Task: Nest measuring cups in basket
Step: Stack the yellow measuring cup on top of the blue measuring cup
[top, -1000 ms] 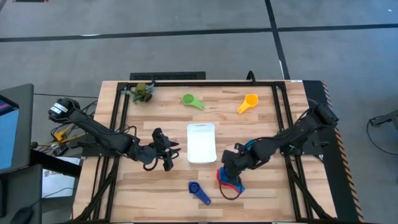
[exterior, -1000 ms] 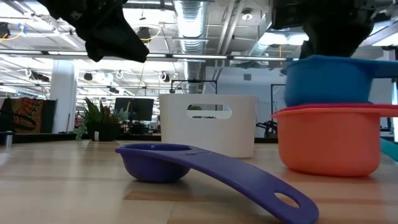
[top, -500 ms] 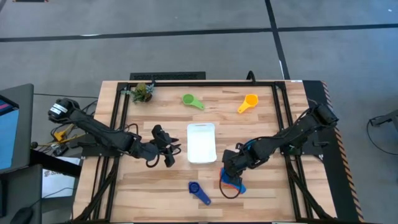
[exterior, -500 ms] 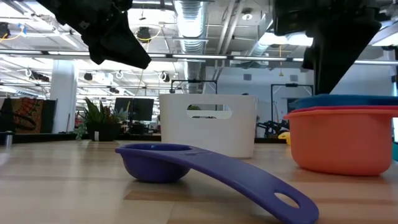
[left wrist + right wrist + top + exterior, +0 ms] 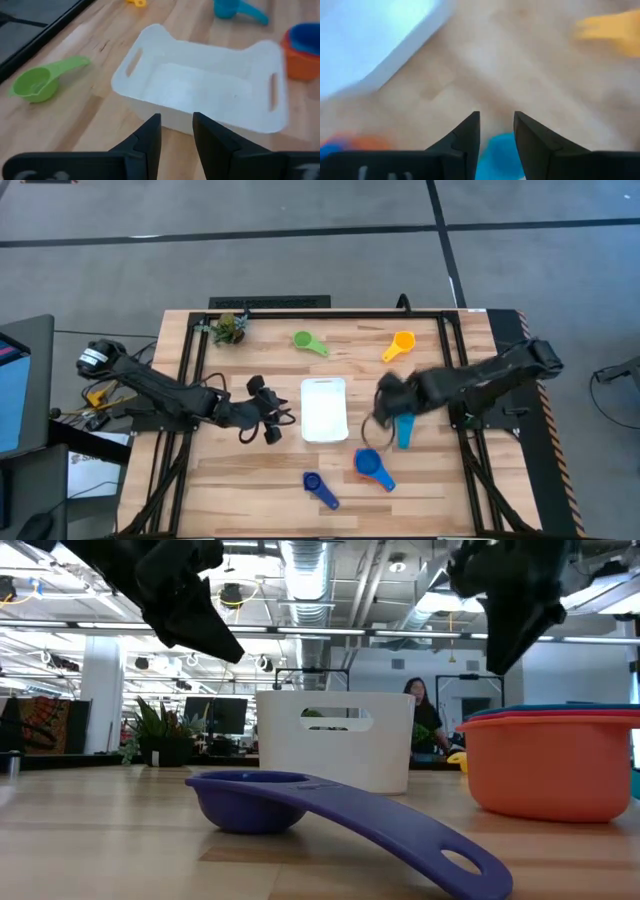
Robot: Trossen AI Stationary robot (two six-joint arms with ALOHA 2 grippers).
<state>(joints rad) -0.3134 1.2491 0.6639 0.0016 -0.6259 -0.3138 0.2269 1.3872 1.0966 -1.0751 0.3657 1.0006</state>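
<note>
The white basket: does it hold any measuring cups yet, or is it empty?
Empty. The basket shows a bare floor in the left wrist view; the blue cup sits outside it.

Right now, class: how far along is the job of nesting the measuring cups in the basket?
Done: a blue cup sits nested in the red-orange cup on the table.
In hand: nothing. The right gripper hangs empty above the teal cup; the left gripper waits beside the basket.
Left: the basket holds no cups. The green cup, yellow-orange cup and dark blue cup lie separate.

Basket (image 5: 324, 409) mid-table, between left claw (image 5: 272, 427) and right claw (image 5: 381, 406).
</note>
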